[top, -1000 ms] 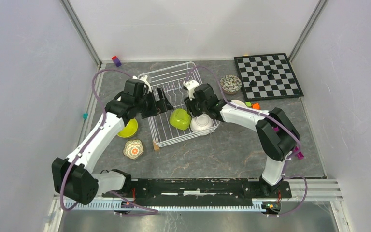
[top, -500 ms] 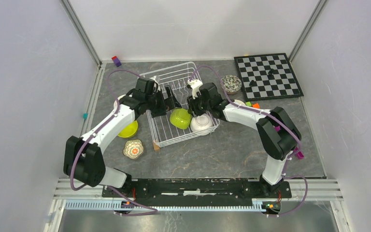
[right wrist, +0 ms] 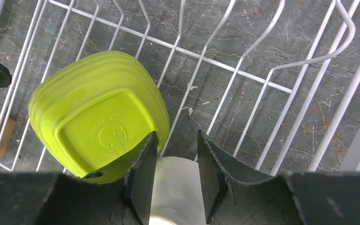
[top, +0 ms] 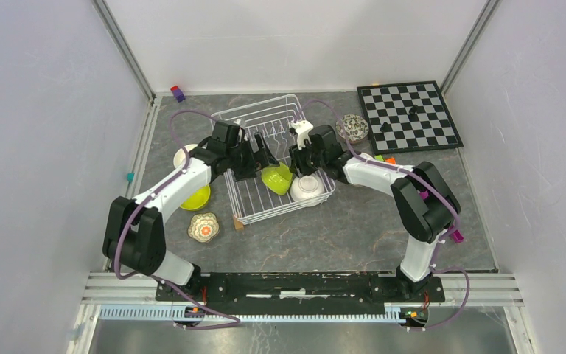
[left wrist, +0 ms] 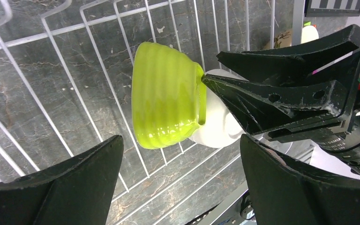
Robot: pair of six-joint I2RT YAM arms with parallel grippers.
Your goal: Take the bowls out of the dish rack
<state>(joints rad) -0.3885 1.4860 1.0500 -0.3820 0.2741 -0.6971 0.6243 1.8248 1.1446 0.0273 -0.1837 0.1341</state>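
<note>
The dish rack (top: 280, 210) is of white wire. Inside it stands a lime green bowl (top: 275, 178) with fine ribs on the outside, and next to it a plain white bowl (top: 306, 187). The tabletop (top: 324, 236) is dark grey with pale marble veins. On it are a second lime green bowl (top: 196, 196), a cream bowl (top: 203, 227) with a flower pattern and an orange centre, and a speckled bowl (top: 351, 127), dark on light. The chessboard (top: 410, 116) is checkered black and white. The fingers (left wrist: 65, 190) are black.

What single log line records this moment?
left pincer: open, facing lime green bowl | right pincer: partly closed, at its rim | bowl: in dish rack
</note>
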